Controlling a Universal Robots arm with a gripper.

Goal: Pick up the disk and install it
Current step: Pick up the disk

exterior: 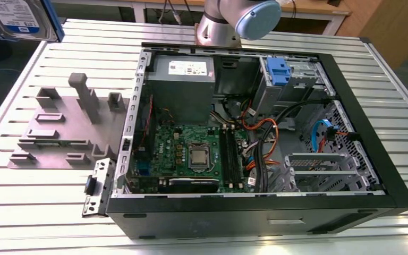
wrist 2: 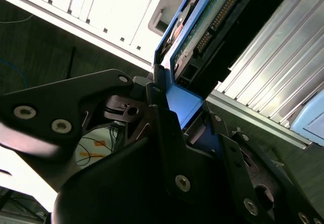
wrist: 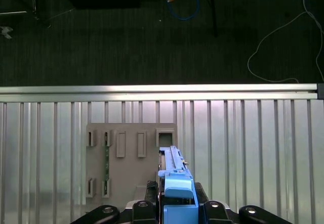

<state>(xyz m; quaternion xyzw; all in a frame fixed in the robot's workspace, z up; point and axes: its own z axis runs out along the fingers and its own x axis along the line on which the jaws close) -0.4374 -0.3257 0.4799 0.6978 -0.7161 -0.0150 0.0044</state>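
The disk (exterior: 18,18) is held raised above the table (exterior: 34,202), over its far corner at the exterior view's left, with the white-and-blue label turned toward the exterior camera. In the second wrist view the disk (wrist 2: 202,27) is seen from its underside, where a green circuit board and a row of connector pins are exposed inside the blue carrier frame. In the first wrist view the disk (wrist: 174,178) is seen edge-on.

The gripper (wrist 2: 177,107) is clenched on the disk: its black fingers (wrist 2: 162,128) are pressed against the blue frame on either side. The same grasp is seen in the first wrist view, where the gripper (wrist: 179,211) is closed around the frame's end.

Below the disk, a grey fixture plate (wrist: 126,178) with upright slots is laid on the ribbed metal table (wrist: 253,158), near the table's edge; dark floor (wrist: 101,42) is seen beyond that edge. In the exterior view the fixture plate (exterior: 62,133) is placed beside the open computer case (exterior: 261,212), which is set on the middle of the table.

Inside the case, a grey power supply (exterior: 183,79) with a white sticker is fitted at the far wall, a green motherboard (exterior: 189,154) is seated below it, and a small blue bracket (exterior: 278,71) is set in the drive bay at the far corner. The arm (exterior: 232,24) is mounted behind the case at the table's far edge.
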